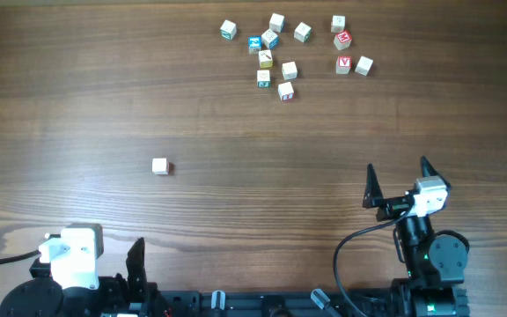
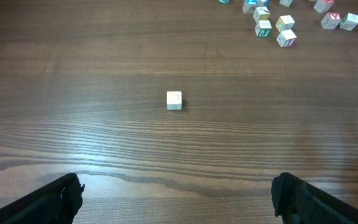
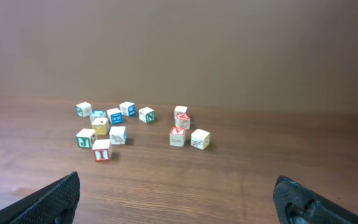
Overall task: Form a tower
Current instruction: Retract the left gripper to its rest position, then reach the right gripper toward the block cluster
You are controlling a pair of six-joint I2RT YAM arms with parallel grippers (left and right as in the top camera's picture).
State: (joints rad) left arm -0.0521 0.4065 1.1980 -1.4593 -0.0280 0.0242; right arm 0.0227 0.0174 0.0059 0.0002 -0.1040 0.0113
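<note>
Nearest the robot, the left pincer [image 2: 178, 198] and the right pincer [image 1: 397, 179] both stand wide apart, holding nothing. Just beyond the left pincer a lone cube [image 1: 159, 165] sits on the desk [image 1: 77, 106]. Far beyond that lone cube and to its right lies the loose cluster of cubes [image 1: 289, 70]; no tower stands yet. The cubes look light, stiff and smooth-faced, so they are probably best pinched squarely across two opposite flat sides
</note>
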